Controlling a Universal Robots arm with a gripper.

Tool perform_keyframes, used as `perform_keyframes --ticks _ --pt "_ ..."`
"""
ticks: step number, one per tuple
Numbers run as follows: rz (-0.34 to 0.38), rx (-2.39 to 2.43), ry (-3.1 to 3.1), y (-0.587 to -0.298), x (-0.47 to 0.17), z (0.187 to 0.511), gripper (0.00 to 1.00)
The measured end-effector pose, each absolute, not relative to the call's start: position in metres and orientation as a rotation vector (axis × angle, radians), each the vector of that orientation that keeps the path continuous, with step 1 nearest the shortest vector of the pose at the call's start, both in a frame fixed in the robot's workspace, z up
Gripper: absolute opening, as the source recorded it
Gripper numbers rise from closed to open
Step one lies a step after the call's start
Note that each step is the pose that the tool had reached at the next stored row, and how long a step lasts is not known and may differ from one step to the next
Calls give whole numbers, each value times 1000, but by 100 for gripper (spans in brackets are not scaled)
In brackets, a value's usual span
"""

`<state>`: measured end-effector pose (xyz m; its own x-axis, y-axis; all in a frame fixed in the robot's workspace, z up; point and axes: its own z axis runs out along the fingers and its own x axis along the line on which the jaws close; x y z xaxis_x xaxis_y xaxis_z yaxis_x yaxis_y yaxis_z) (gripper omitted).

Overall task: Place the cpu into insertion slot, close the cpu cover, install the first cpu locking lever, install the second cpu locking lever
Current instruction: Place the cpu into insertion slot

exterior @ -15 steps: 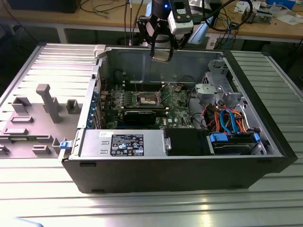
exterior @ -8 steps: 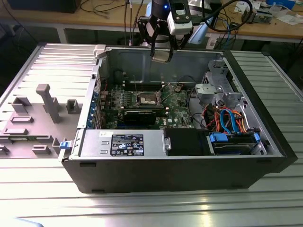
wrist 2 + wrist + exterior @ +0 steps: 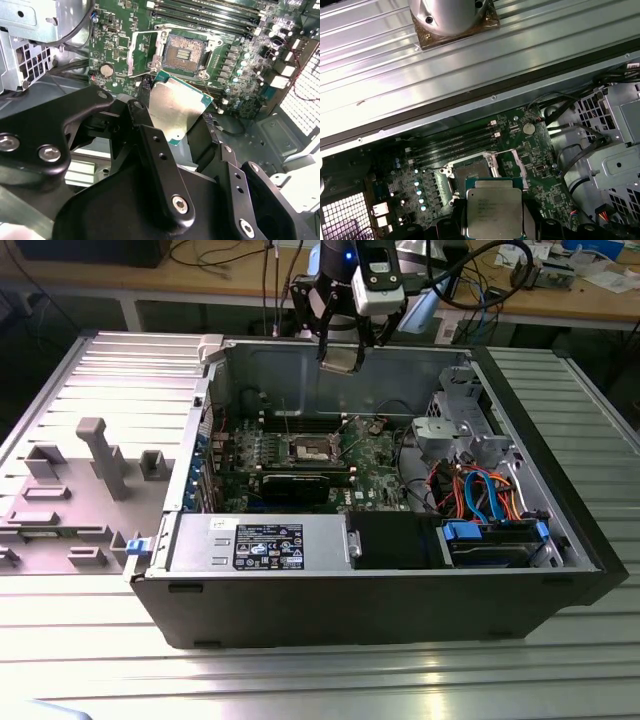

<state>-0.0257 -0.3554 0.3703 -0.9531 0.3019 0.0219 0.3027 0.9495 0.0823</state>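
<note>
In both wrist views my gripper [image 3: 175, 119] [image 3: 495, 226] is shut on the cpu [image 3: 176, 111] [image 3: 494, 208], a flat silver-topped square with a green edge, its black fingers [image 3: 142, 112] pressing on two opposite sides. The cpu hangs above the green motherboard, a short way off the insertion slot [image 3: 185, 52] [image 3: 472, 172]. That slot lies bare, its pale contact field showing. The cpu cover [image 3: 144, 50], a thin metal frame, stands swung open at one side of the slot. In the exterior view the gripper [image 3: 342, 360] hovers high over the open computer case, above the slot [image 3: 313, 450].
The case lies open on a ribbed metal table [image 3: 560, 680]. A power supply box [image 3: 260, 540] fills its front, and a drive cage [image 3: 470, 430] with blue and orange cables [image 3: 485, 495] sits at the exterior view's right. Memory slots [image 3: 455, 145] run beside the socket. A grey fixture [image 3: 100, 460] stands outside the case.
</note>
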Motion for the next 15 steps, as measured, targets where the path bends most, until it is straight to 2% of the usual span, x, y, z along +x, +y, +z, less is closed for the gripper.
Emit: perform_keyframes --ticks 15 --pt "-133 -493 -3091 -355 -26 370 54"
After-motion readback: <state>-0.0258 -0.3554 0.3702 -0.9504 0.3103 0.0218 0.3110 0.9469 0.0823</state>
